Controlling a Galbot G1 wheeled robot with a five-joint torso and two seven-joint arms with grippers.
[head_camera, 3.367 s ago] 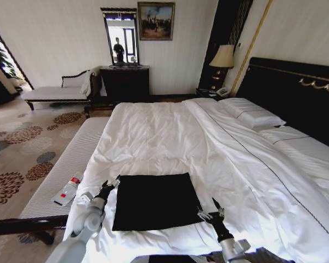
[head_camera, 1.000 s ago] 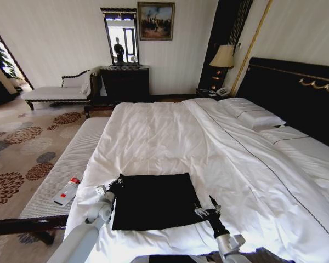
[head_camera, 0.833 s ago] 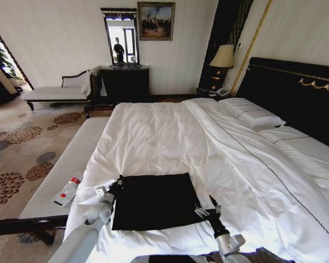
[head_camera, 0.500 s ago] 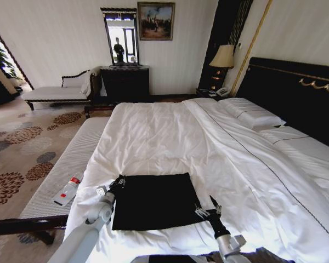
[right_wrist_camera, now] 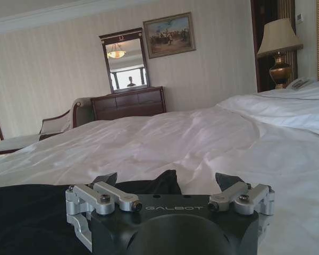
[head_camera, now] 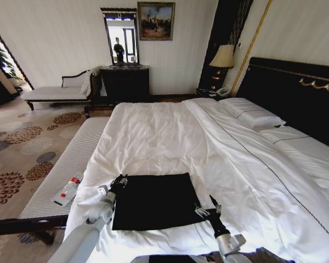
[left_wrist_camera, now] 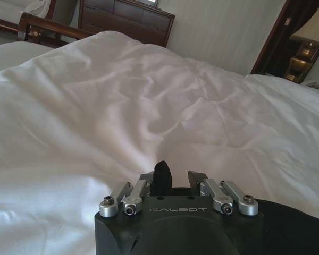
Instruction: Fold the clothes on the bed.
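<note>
The clothes (head_camera: 153,200) lie as a flat black rectangle near the foot edge of the bed (head_camera: 170,137), on its white duvet. My left gripper (head_camera: 119,181) is at the cloth's far left corner. In the left wrist view its fingers (left_wrist_camera: 147,181) are drawn close around a raised pinch of the clothes (left_wrist_camera: 160,178). My right gripper (head_camera: 208,209) sits at the near right corner. In the right wrist view the right gripper (right_wrist_camera: 166,183) stands open, fingers wide apart, with a hump of the black clothes (right_wrist_camera: 26,212) between them.
A white-cushioned bench (head_camera: 71,159) runs along the bed's left side with a bottle (head_camera: 67,190) lying on it. Pillows (head_camera: 251,115) and a dark headboard (head_camera: 296,93) are at the right. A chaise (head_camera: 55,93), a dresser (head_camera: 125,82) and a lamp (head_camera: 223,57) stand by the far wall.
My left gripper has moved right and down onto the cloth's far left corner. My right gripper moved in to the near right corner earlier and now holds still.
</note>
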